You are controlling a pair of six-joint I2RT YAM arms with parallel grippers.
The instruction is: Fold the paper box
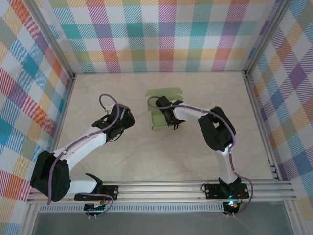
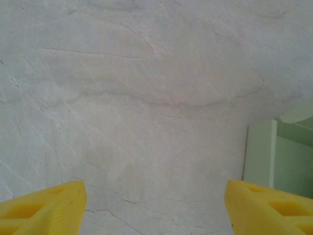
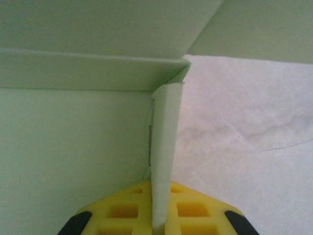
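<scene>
1. Yellow fingers [image 3: 195, 210] of the right gripper [image 3: 161, 218] sit at 6 o'clock in the right wrist view. They are shut tight on a thin flap [image 3: 165, 142] of the paper box [image 3: 73, 161]. The flap stands on its edge and runs up toward 12 o'clock, to a corner of the box.
2. Seen from above, the paper box [image 1: 157, 121] lies on the table [image 1: 195, 147], a little toward 12 o'clock from the middle. The right gripper [image 1: 168, 117] is over it.
3. I think the box is very light and thin, like a card. It bends easily, and I think it will slide on the smooth table if I push it.
4. I think it can crease or tear if I squeeze or pull hard, so I want slow, small moves.
5. Good places to hold are flap edges close to a fold line, like the spot the right gripper has now. A wide flat part gives the fingers nothing to pinch.
6. The left gripper [image 1: 128, 120] is at 9 o'clock from the box, near it but not touching. Its jaws are wide open and hold nothing.
7. In the left wrist view the left gripper [image 2: 154, 210] looks over bare table [image 2: 146, 98]. The paper box [image 2: 288, 166] peeks in at 3 o'clock. I could use this gripper to press the box down so it does not slide.
</scene>
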